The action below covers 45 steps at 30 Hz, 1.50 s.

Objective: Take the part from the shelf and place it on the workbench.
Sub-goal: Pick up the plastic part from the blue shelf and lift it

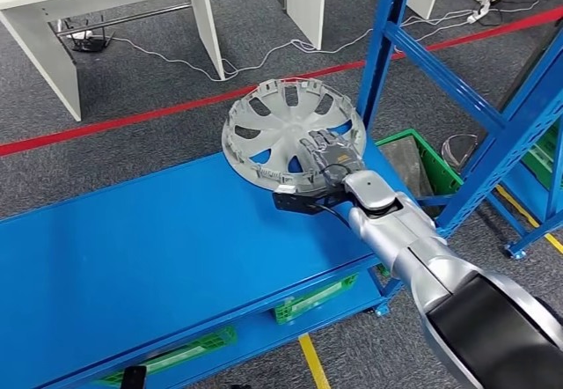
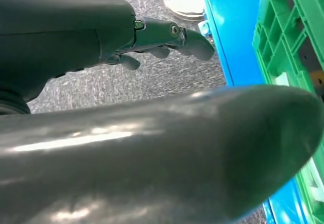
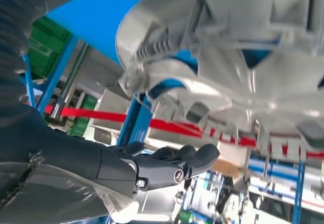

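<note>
Upper centre of head view | hubcap flat on blue shelf | right hand rests on its near rim, grip unclear | left hand loosely spread, empty.

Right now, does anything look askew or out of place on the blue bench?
Yes. The grey wheel cover sits tilted, not flat, at the far corner of the blue workbench, overhanging its edge, with the right hand on it.

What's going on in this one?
The robot's right hand holds a grey hubcap at its near rim, over the far corner of the blue workbench. The hubcap sits low there, but whether it rests flat on the bench is hard to tell. The left hand hangs empty, fingers apart, near a green crate on the lower shelf.
</note>
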### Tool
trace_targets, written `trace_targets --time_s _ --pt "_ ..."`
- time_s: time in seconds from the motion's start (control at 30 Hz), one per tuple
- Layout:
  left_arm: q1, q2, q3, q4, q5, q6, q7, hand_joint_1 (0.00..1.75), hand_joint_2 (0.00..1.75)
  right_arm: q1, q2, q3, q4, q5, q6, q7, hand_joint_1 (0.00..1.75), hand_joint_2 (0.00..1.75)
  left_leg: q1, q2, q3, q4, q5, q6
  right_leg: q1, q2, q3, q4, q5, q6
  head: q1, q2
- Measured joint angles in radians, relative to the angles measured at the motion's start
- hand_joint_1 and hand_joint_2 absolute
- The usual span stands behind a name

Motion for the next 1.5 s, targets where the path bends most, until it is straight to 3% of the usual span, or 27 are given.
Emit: trace_targets --time_s 0.1,0.17,0.3,0.37,0.43,0.47,0.5,0.53,0.6,0.67,0.77,0.83,0.93,0.97,1.0,1.03,1.07,1.13,1.2,1.3,1.37,1.47,1.5 --pt "0.000 0.000 0.000 0.000 -0.001 0.000 0.001 0.00 0.00 -0.005 0.000 0.000 0.002 -0.002 0.045 0.017 0.00 1.75 0.002 0.000 0.081 -0.186 0.101 0.002 0.002 0.002 0.003 0.005 -0.006 0.007 0.000 0.000" --pt "-0.001 -0.001 0.000 0.000 -0.003 -0.001 0.003 0.00 0.00 -0.012 0.000 -0.001 0.006 -0.003 0.083 0.026 0.00 1.75 0.000 -0.002 0.108 -0.254 0.116 0.011 0.006 0.003 -0.002 0.009 -0.007 0.015 0.001 0.000" --pt "0.002 -0.002 0.000 0.001 -0.008 -0.001 0.017 0.00 0.00 -0.019 0.000 -0.001 0.014 0.000 0.154 0.044 0.00 1.75 0.000 -0.002 0.111 -0.264 0.115 0.040 0.004 0.002 -0.014 0.023 -0.019 0.034 0.003 0.000" --pt "0.001 -0.003 0.001 0.001 -0.010 -0.001 0.025 0.00 0.00 -0.025 0.000 0.000 0.019 0.007 0.181 0.049 0.00 1.75 0.002 -0.001 0.114 -0.268 0.117 0.051 0.002 0.000 -0.058 0.111 -0.067 0.041 0.006 0.000" --pt "0.002 -0.004 0.001 0.001 -0.011 -0.001 0.034 0.00 0.00 -0.027 0.000 0.001 0.025 0.020 0.214 0.051 0.00 1.75 0.001 0.000 0.114 -0.267 0.115 0.057 0.002 0.000 -0.126 0.249 -0.122 0.045 0.008 0.000" --pt "0.003 -0.004 0.001 0.001 -0.012 -0.001 0.038 0.00 0.00 -0.025 0.000 0.002 0.028 0.028 0.230 0.053 0.00 1.75 0.000 0.000 0.114 -0.267 0.115 0.057 0.002 0.000 -0.149 0.293 -0.132 0.045 0.007 0.000" --pt "0.003 -0.004 0.001 0.001 -0.012 -0.001 0.042 0.00 0.00 -0.024 0.000 0.003 0.031 0.035 0.246 0.056 0.00 1.75 -0.001 0.000 0.115 -0.267 0.114 0.058 0.002 0.000 -0.154 0.300 -0.122 0.044 0.008 0.000" --pt "0.004 -0.005 0.001 0.001 -0.012 -0.001 0.044 0.00 0.00 -0.024 0.000 0.005 0.033 0.040 0.258 0.060 0.00 1.75 -0.002 -0.001 0.116 -0.267 0.114 0.058 0.002 0.000 -0.139 0.265 -0.095 0.041 0.008 0.000" --pt "0.004 -0.006 0.001 0.001 -0.012 -0.001 0.046 0.00 0.00 -0.029 0.000 0.009 0.035 0.047 0.275 0.065 0.00 1.75 -0.004 -0.003 0.119 -0.266 0.112 0.055 0.004 -0.001 -0.069 0.124 -0.030 0.031 0.008 0.000" --pt "0.005 -0.007 0.001 0.001 -0.013 -0.001 0.047 0.00 0.00 -0.034 0.002 0.013 0.036 0.051 0.283 0.066 0.00 1.75 -0.007 -0.004 0.117 -0.265 0.110 0.048 0.008 -0.001 -0.016 0.024 -0.004 0.023 0.007 0.000" --pt "0.005 -0.010 0.001 0.001 -0.013 -0.001 0.049 0.00 0.00 -0.037 0.004 0.017 0.039 0.052 0.286 0.066 0.00 1.75 -0.007 -0.002 0.117 -0.265 0.109 0.032 0.008 0.001 -0.004 0.006 -0.004 0.014 0.006 0.000" --pt "0.005 -0.011 0.001 0.001 -0.013 -0.001 0.050 0.00 0.00 -0.039 0.005 0.019 0.039 0.052 0.290 0.067 0.00 1.75 -0.006 -0.002 0.107 -0.234 0.083 0.021 0.003 0.000 0.001 0.000 -0.002 0.006 0.004 0.000" --pt "0.006 -0.010 0.001 0.001 -0.014 -0.001 0.050 0.00 0.00 -0.039 0.007 0.022 0.040 0.052 0.327 0.073 0.00 1.75 -0.002 -0.001 0.027 -0.053 -0.006 0.007 0.001 -0.002 0.005 -0.002 -0.002 -0.001 0.001 0.000" --pt "0.007 -0.010 0.001 0.001 -0.014 -0.001 0.050 0.00 0.00 -0.039 0.008 0.023 0.040 0.051 0.342 0.077 0.00 1.75 -0.001 -0.001 0.001 0.004 -0.025 0.005 0.001 -0.002 0.005 -0.002 -0.003 -0.001 0.001 0.000" --pt "0.008 -0.009 0.001 0.001 -0.014 -0.001 0.050 0.00 0.00 -0.038 0.008 0.023 0.041 0.051 0.352 0.081 0.00 1.75 0.000 -0.001 -0.012 0.030 -0.025 0.003 0.001 -0.002 0.006 -0.001 -0.003 -0.002 0.001 0.000" --pt "0.009 -0.009 0.001 0.000 -0.014 -0.001 0.050 0.00 0.00 -0.038 0.009 0.023 0.041 0.050 0.359 0.084 0.00 1.75 0.000 -0.001 -0.005 0.014 -0.005 0.003 0.001 -0.001 0.008 -0.001 -0.004 -0.002 0.001 0.000" --pt "0.009 -0.008 0.001 0.001 -0.015 -0.001 0.050 0.00 0.00 -0.039 0.009 0.024 0.041 0.049 0.363 0.084 0.00 1.75 0.001 -0.001 0.019 -0.039 0.030 0.003 0.001 -0.001 0.010 -0.001 -0.005 -0.001 0.001 0.000" --pt "0.009 -0.007 0.001 0.001 -0.016 -0.001 0.052 0.00 0.00 -0.039 0.009 0.025 0.042 0.049 0.368 0.084 0.00 1.75 0.002 -0.001 0.086 -0.184 0.096 0.005 0.003 0.001 0.012 0.002 -0.008 0.004 0.001 0.000" --pt "0.009 -0.007 0.001 0.001 -0.018 -0.001 0.054 0.00 0.00 -0.039 0.009 0.026 0.043 0.048 0.370 0.085 0.00 1.75 0.001 -0.001 0.118 -0.259 0.115 0.012 0.008 0.003 0.008 0.005 -0.008 0.012 0.001 0.000" --pt "0.010 -0.008 0.001 0.001 -0.020 -0.001 0.057 0.00 0.00 -0.039 0.009 0.027 0.044 0.049 0.380 0.083 0.00 1.75 0.000 -0.001 0.118 -0.267 0.115 0.033 0.007 0.003 0.002 0.005 -0.009 0.026 0.001 0.000" --pt "0.010 -0.008 0.001 0.001 -0.021 -0.001 0.057 0.00 0.00 -0.039 0.009 0.027 0.046 0.050 0.401 0.079 0.00 1.75 0.002 0.000 0.119 -0.272 0.119 0.048 0.005 0.001 -0.023 0.053 -0.041 0.035 0.004 0.000" --pt "0.009 -0.008 0.002 0.001 -0.019 -0.001 0.057 0.00 0.00 -0.040 0.009 0.029 0.048 0.053 0.454 0.061 0.00 1.75 0.001 0.001 0.117 -0.272 0.120 0.058 0.005 0.000 -0.117 0.248 -0.129 0.043 0.007 0.000" --pt "0.010 -0.008 0.002 0.001 -0.017 -0.001 0.056 0.00 0.00 -0.041 0.009 0.029 0.049 0.054 0.468 0.055 0.00 1.75 0.000 0.002 0.117 -0.272 0.120 0.059 0.005 0.000 -0.137 0.291 -0.139 0.043 0.006 0.000"
